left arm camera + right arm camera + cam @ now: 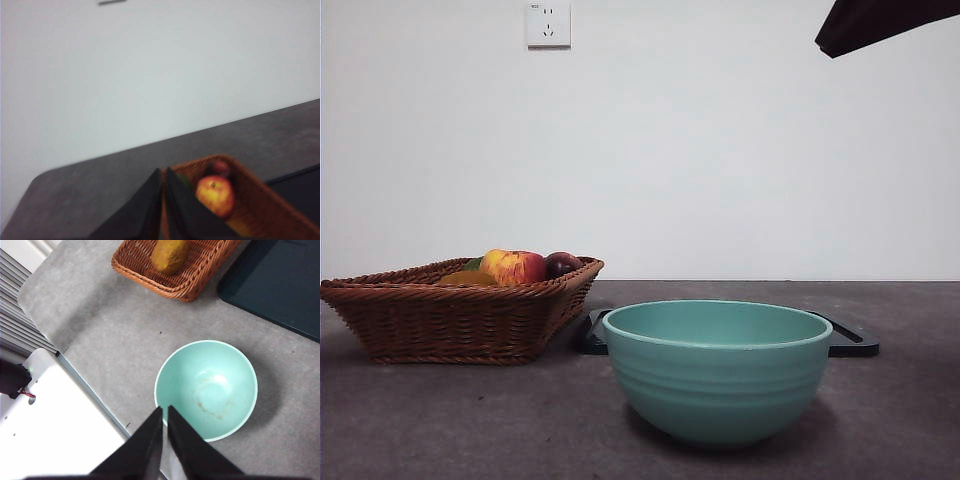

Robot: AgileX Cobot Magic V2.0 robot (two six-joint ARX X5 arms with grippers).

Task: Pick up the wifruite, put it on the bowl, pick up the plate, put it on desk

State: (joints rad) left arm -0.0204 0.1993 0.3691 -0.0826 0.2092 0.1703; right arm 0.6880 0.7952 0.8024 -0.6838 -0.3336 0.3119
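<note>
The desk (920, 400) carries everything. The basket (460, 315) sits toward its left edge, the tray (280, 285) behind the empty bowl (718, 370) near the front edge. The kiwi (170, 255) lies in the basket by an apple (215, 195). It looks light, firm, fuzzy and easily bruised; grip across its short middle. The left gripper (164, 172) and right gripper (165, 410) hang closed, empty.

The large round mint-green bowl (718, 368) sits low and right of centre in the front view, on the wide dark grey desk (440, 420). The brown wicker basket (455, 315) lies at middle left, holding a red-and-yellow apple (518, 267) and a dark plum (562, 263). The flat black tray (850, 340) lies behind the bowl.
</note>
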